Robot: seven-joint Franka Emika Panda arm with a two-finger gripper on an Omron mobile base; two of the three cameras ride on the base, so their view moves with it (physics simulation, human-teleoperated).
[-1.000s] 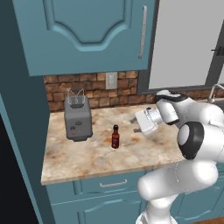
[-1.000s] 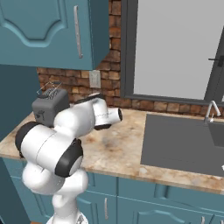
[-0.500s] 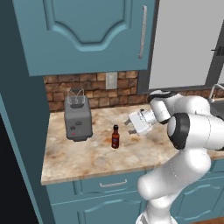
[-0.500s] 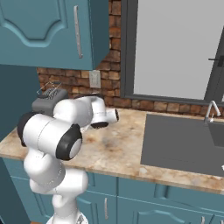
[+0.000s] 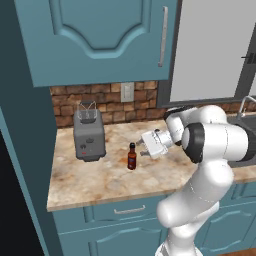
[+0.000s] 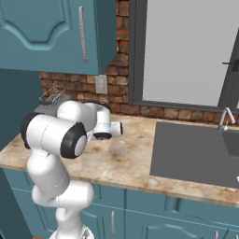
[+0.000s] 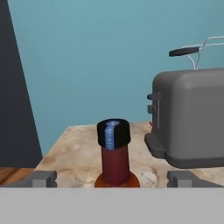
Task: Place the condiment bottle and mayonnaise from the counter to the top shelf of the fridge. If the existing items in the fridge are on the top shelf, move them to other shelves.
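In the right base view the arm's own bulk covers most of the toaster (image 6: 52,99), leaving just its wire rack and grey top showing past the shoulder, and the condiment bottle cannot be made out there at all. The hand view cuts the condiment bottle (image 7: 114,154) off below its shoulder, so its base and label are unseen; its cap reads dark with a pale blue streak, though the colour is hard to judge at this angle. The bottle (image 5: 132,156) stands upright on the counter (image 5: 100,180), near the toaster (image 5: 89,135) but apart from it. The arm rises from the lower right of the left base view, folds at the elbow and reaches leftward, with the hand turned roughly level toward the bottle. The gripper (image 5: 143,148) sits just beside the bottle on its right, jaws spread wide and holding nothing; in the hand view the two finger tips (image 7: 41,178) flank the bottle's neck on either side, not touching it.
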